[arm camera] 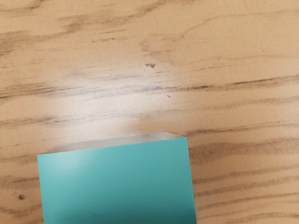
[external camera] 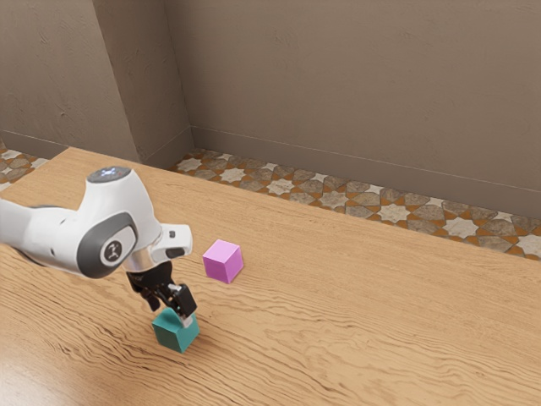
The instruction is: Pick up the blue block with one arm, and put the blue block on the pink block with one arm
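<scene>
Early stage: the gripper (external camera: 176, 314) is down at the blue block (external camera: 173, 337), which sits on the worktop (external camera: 355, 321) near-left of the pink block (external camera: 223, 260) and well apart from it. I cannot tell whether the gripper has closed on it. Lift and stacking remain.

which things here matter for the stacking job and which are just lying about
In the job:
- blue block, teal in colour
- pink block
- gripper, right at the blue block

Just there:
- wooden table
- tiled floor
- wall

One teal-blue block (external camera: 177, 331), one pink block (external camera: 223, 260), one arm (external camera: 93, 233), one wooden table (external camera: 380, 321).
</scene>
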Tool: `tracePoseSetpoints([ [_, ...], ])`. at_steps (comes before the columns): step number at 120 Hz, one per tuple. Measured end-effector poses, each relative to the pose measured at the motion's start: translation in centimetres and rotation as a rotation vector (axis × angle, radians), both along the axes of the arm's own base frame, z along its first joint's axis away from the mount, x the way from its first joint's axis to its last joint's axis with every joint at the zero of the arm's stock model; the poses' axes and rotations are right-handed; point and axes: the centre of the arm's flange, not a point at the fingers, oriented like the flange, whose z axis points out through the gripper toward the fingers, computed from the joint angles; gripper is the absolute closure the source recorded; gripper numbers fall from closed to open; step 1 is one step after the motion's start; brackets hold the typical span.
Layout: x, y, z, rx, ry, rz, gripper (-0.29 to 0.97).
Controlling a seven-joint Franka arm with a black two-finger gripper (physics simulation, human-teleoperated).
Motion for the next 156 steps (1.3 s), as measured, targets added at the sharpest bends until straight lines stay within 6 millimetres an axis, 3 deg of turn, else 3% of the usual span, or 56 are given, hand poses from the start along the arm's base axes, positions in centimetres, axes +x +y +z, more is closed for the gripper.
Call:
tracePoseSetpoints([
  [22,-0.6,0.1,-1.9,-0.015,0.026,0.009,0.00],
  [98,0.3,0.4,-5.0,-0.006,0.042,-0.007,0.00],
  [122,0.6,0.4,-4.7,0.001,0.027,-0.006,0.26],
  [130,0.6,0.5,-4.6,0.004,0.024,-0.004,0.30],
  [137,1.4,0.5,-3.8,0.012,0.002,-0.012,0.32],
  [145,3.8,0.4,-1.4,0.038,-0.057,-0.047,0.33],
  [156,8.6,0.2,2.3,0.084,-0.136,-0.094,0.32],
])
